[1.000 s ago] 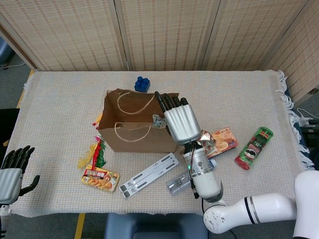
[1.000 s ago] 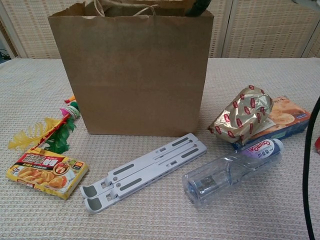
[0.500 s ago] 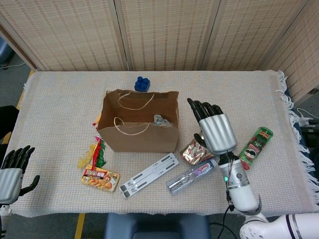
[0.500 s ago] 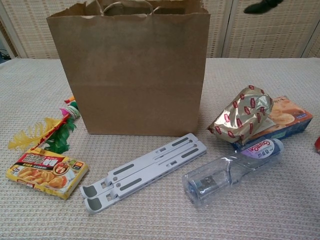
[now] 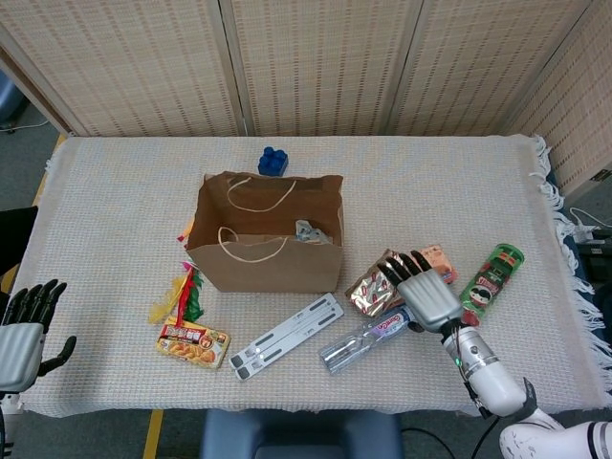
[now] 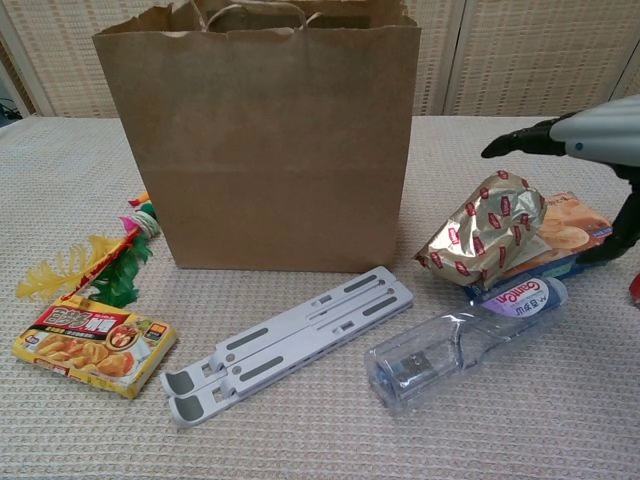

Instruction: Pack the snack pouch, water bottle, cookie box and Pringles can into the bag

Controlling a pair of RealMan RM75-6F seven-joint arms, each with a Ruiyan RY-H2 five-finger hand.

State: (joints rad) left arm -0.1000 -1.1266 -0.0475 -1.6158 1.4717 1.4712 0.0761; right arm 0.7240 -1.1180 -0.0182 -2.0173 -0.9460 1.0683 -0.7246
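Observation:
The brown paper bag (image 5: 268,251) (image 6: 265,140) stands upright with its mouth open. The gold and red snack pouch (image 5: 368,290) (image 6: 480,235) leans on the orange cookie box (image 5: 435,256) (image 6: 575,225) to the bag's right. In front of both lies the clear water bottle (image 5: 368,339) (image 6: 460,340) on its side. The green Pringles can (image 5: 490,284) lies further right. My right hand (image 5: 426,295) (image 6: 590,135) hovers just above the cookie box, fingers spread and holding nothing; it hides part of the box. At the table's front left edge, my left hand (image 5: 24,330) is open and empty.
A grey folding stand (image 5: 287,335) (image 6: 290,345) lies in front of the bag. A yellow food box (image 5: 193,344) (image 6: 95,340) and a feather toy (image 5: 182,292) sit at the bag's left. A blue block (image 5: 273,161) is behind it. A small grey item (image 5: 304,229) lies inside the bag.
My right hand has left the bag's mouth, swung right and come down low over the cookie box and pouch. The left hand has stayed still.

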